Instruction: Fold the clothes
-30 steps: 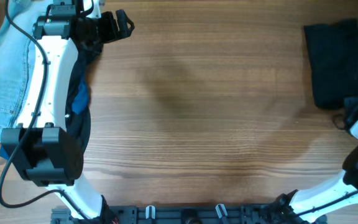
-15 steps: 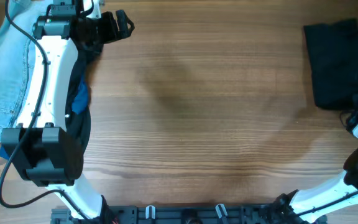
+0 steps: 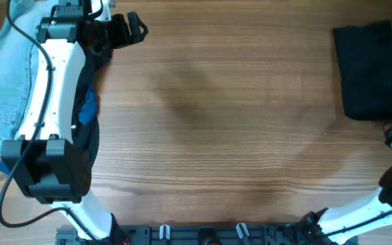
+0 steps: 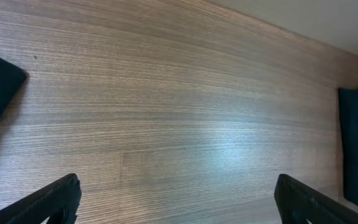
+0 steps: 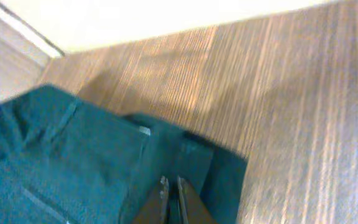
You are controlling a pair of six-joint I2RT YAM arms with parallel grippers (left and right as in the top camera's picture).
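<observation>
Apparently between garments: my right gripper (image 5: 173, 194), fingers together, hangs by the folded dark teal cloth (image 3: 366, 68) at far right; my spread-open left gripper (image 4: 179, 198) should next fetch the light-blue denim jeans (image 3: 5, 88) at left.

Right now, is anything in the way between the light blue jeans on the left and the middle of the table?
Yes, the left arm and the darker clothes beside the jeans. From those clothes to the middle, the table shows bare wood.
</observation>
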